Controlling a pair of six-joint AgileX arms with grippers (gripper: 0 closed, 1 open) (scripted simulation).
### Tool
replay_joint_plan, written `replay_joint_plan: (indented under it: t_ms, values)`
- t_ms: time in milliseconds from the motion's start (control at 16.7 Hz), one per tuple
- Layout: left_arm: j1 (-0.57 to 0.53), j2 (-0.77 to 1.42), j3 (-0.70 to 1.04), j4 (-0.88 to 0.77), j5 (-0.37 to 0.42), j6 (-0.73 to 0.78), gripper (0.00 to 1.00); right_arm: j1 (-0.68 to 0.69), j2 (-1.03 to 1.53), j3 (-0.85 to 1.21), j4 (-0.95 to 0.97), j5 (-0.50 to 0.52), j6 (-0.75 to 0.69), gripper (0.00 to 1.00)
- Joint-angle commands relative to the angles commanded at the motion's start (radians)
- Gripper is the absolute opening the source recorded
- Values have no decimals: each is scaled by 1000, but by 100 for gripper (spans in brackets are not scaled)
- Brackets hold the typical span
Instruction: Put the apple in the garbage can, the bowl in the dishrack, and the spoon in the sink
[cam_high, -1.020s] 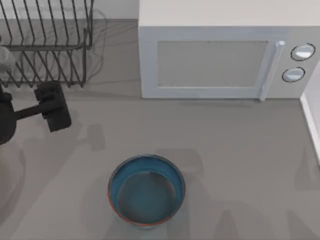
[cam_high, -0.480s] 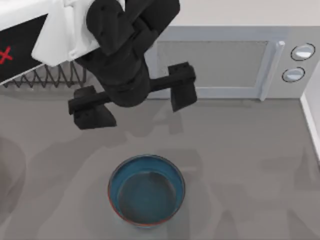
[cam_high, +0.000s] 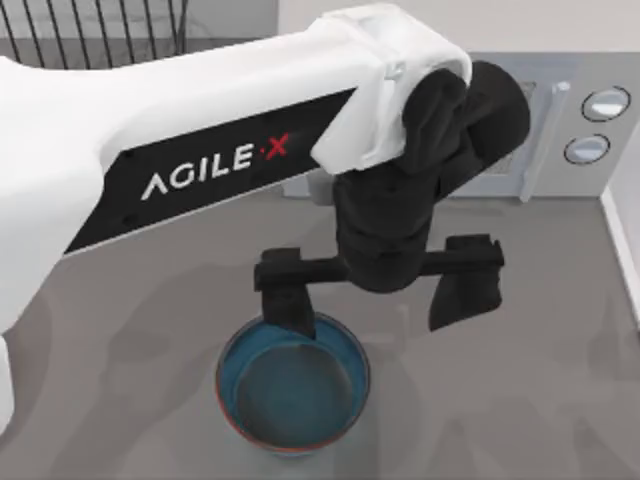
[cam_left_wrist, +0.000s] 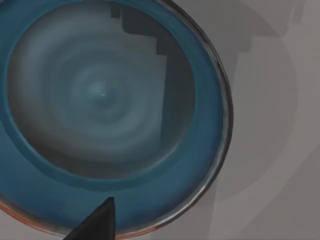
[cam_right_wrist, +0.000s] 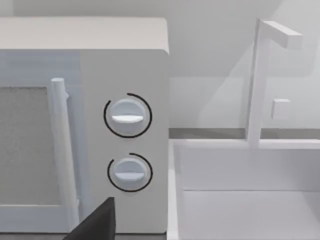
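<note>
Our left arm (cam_high: 200, 170) reads "AGILE·X" in white on black. Our left gripper (cam_high: 378, 300) hovers with jaws spread wide above the bowl (cam_high: 293, 382), which sits upright on the worktop (cam_high: 520, 400), mouth up.

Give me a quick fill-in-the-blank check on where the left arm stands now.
1. The left gripper hangs over the far rim of the ____.
2. Its fingers are spread ____.
3. The bowl holds ____.
4. Behind the arm stands a white ____ with two dials.

Missing words: bowl; open; nothing; microwave
</note>
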Motion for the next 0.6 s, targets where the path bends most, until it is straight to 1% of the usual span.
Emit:
replay_joint_plan:
  t_ms: [360,480,600]
  values:
    - [4,-1,-6,5,-1,1,100,0,0,0,0,0,0,100]
    - [4,7,-39,41,0,3,100,0,0,0,0,0,0,100]
    - [4,24,-96,118,0,5,100,0,0,0,0,0,0,100]
